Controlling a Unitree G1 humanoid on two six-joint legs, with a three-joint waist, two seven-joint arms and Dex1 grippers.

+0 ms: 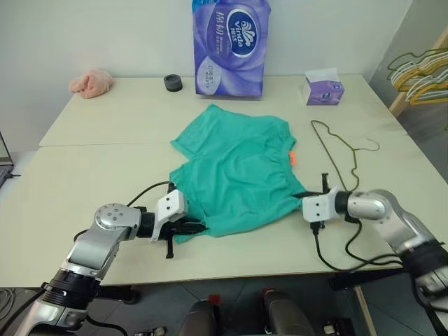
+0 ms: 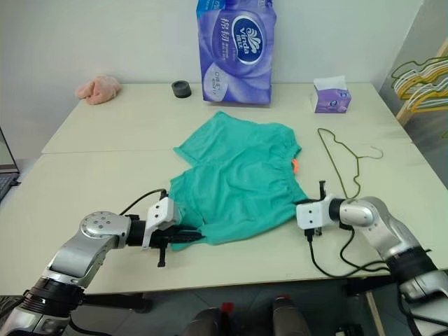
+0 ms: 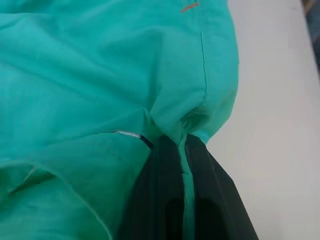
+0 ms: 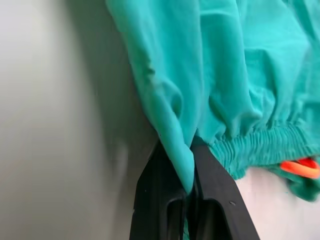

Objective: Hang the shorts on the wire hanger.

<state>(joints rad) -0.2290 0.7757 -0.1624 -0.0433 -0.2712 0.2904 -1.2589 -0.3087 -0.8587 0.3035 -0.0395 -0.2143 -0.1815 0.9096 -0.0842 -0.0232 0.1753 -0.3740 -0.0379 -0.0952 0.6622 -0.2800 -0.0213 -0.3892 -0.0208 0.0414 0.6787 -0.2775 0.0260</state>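
Near the counter's (image 1: pixel 84 210) front edge, the shorts (image 1: pixel 234 175) lie spread and rumpled, their orange tag (image 1: pixel 292 158) toward the right side. Both end effectors are clenched on the cloth: the left end effector (image 1: pixel 194 227) pinches the near left corner, the right end effector (image 1: pixel 302 195) grips the near right edge by the gathered waistband. Just beyond the right arm, the wire hanger (image 1: pixel 341 150) lies flat on the counter, beside the shorts but apart from them.
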